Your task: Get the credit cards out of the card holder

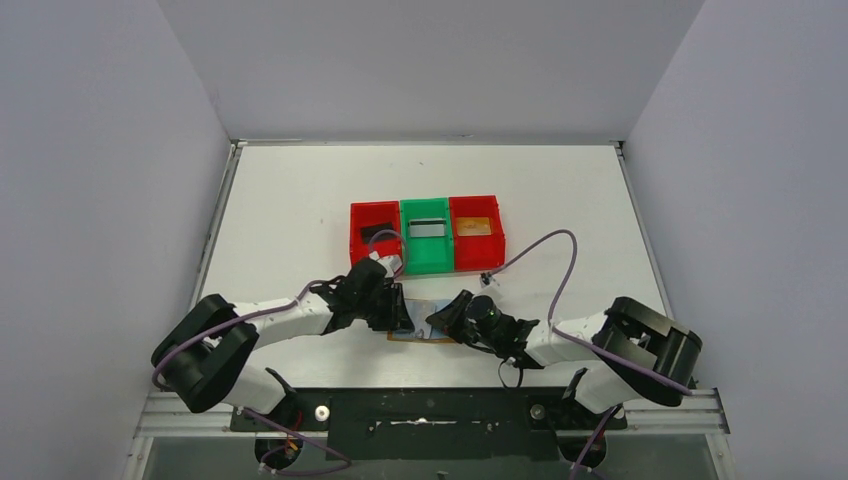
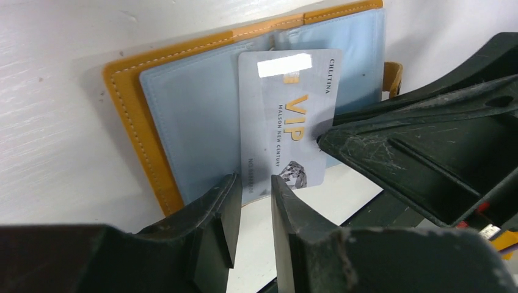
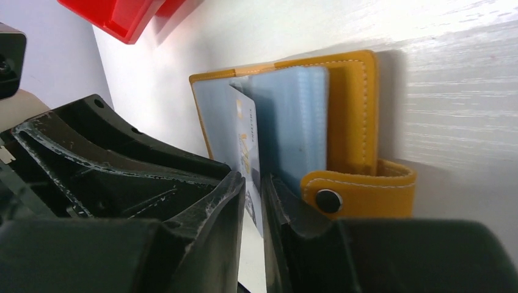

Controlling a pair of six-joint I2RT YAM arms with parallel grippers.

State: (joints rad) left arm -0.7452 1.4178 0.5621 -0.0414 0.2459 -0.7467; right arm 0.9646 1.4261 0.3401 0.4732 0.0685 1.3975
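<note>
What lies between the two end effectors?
The open card holder, with a silver card sticking out of it; the top view shows this.

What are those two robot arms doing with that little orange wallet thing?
They are working on an open orange card holder lying on the table. A grey VIP card sticks out over its blue panels. The right gripper has the card's edge between its fingers, though how tightly is unclear. The left gripper sits at the card's near end, jaws slightly apart. Behind, the red and green bins each seem to hold a card.
</note>
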